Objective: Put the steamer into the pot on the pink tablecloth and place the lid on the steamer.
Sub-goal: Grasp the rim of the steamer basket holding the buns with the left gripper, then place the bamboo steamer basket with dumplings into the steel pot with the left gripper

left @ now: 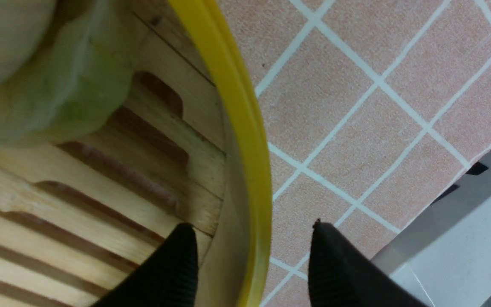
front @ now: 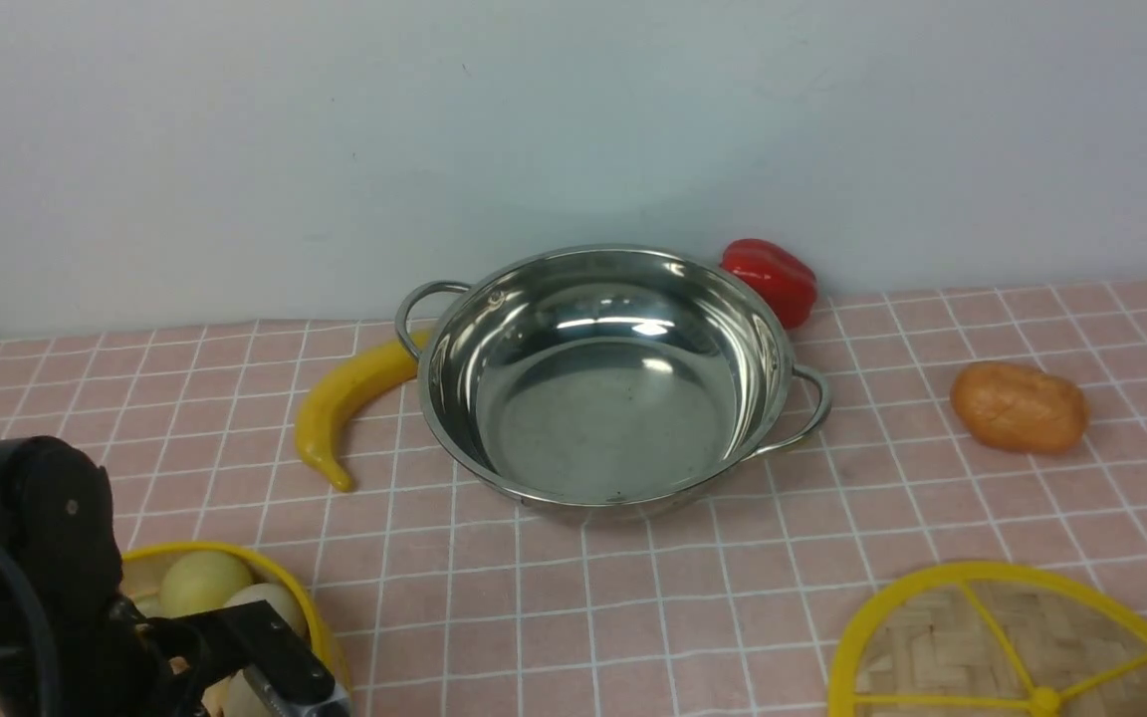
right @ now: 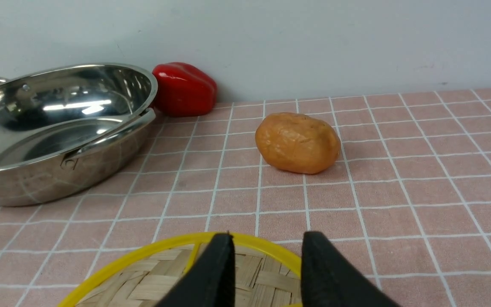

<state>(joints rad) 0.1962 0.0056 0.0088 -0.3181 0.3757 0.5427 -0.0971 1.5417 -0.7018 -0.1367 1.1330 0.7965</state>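
Observation:
The empty steel pot (front: 603, 398) stands mid-table on the pink tablecloth (front: 633, 617); it also shows in the right wrist view (right: 36, 183). The steamer (front: 275, 570), holding pale buns (front: 200, 583), sits at the front left under my left arm (front: 36, 558). In the left wrist view my left gripper (left: 252, 226) is open and straddles the steamer's yellow rim (left: 245, 128), one finger (left: 173, 264) over the slatted floor, the other outside. The lid (front: 1012, 647) lies flat at the front right. My right gripper (right: 267, 236) is open well above the lid's far edge (right: 151, 281).
A yellow banana (front: 344, 403) lies against the pot's left side. A red pepper (front: 771, 279) sits behind the pot by the wall. A brown potato (front: 1020, 406) lies to the pot's right. The table's front edge (left: 441, 213) is close to the steamer.

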